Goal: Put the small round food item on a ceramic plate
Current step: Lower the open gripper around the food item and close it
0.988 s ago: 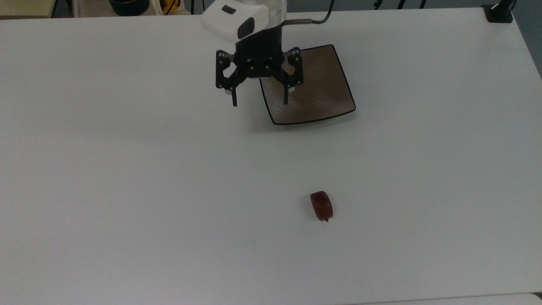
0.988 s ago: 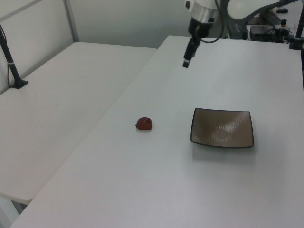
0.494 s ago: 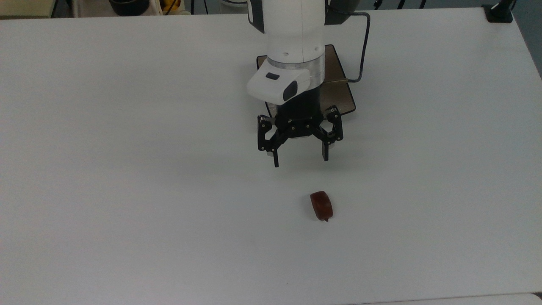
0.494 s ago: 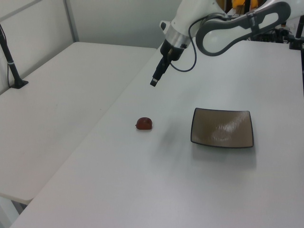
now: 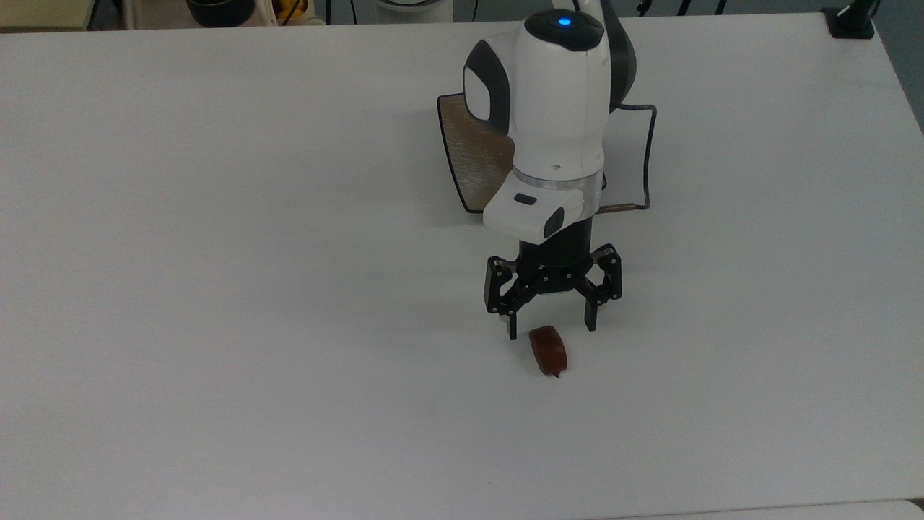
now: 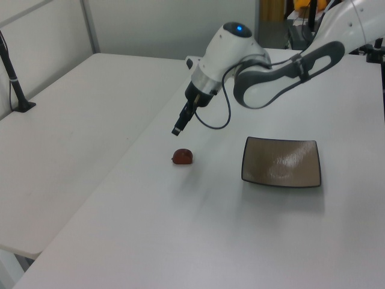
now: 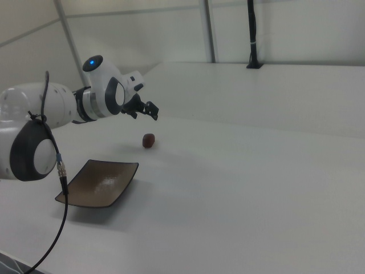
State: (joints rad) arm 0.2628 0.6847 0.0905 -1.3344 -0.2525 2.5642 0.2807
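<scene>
Landmark: ceramic plate (image 5: 476, 162), square, brown-grey with a thin black rim, flat on the white table (image 5: 216, 253). In the top view the arm's white wrist covers much of it; in the left view (image 6: 281, 162) and right view (image 7: 98, 182) it lies bare.

Small round food item (image 5: 548, 349): dark reddish-brown lump on the table, well apart from the plate, off toward the top view's lower edge. Left view: it sits to the plate's left (image 6: 182, 157). Right view: up and right of the plate (image 7: 148, 140).

Gripper (image 5: 551, 328): fingers spread wide, holding nothing. Tips point down just above the food item, hanging off the table surface in the left view (image 6: 178, 130), well clear of the plate.
</scene>
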